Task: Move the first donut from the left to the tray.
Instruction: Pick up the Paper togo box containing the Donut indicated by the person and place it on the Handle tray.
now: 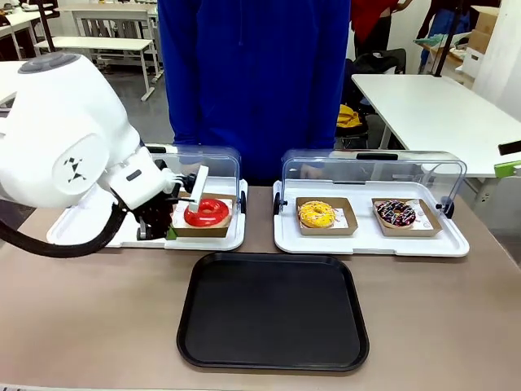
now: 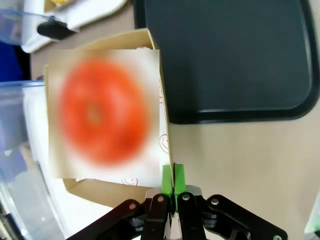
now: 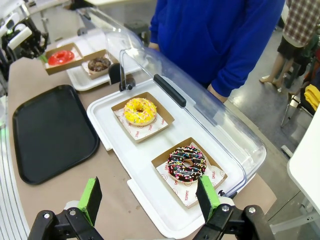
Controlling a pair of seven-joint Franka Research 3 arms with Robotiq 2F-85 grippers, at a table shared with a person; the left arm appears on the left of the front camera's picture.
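Observation:
The first donut from the left (image 1: 206, 213) is glossy red and sits in a shallow brown cardboard holder (image 1: 213, 230). My left gripper (image 1: 171, 226) is shut on the holder's left edge. In the left wrist view the green pads (image 2: 167, 175) pinch the cardboard rim (image 2: 170, 145) beside the blurred red donut (image 2: 102, 110). From the right wrist view the holder (image 3: 50, 66) looks raised off the left white tray. The black tray (image 1: 273, 358) lies flat in front of it, just right of the gripper (image 2: 173, 172). My right gripper (image 3: 149, 200) hangs open to the right of the right white tray.
Two white trays with raised clear lids stand behind the black tray. The left white tray (image 1: 81, 232) holds a chocolate donut (image 3: 98, 64). The right white tray (image 1: 370, 244) holds a yellow donut (image 1: 317, 214) and a sprinkled chocolate donut (image 1: 396, 213). A person in blue (image 1: 252, 81) stands at the far edge.

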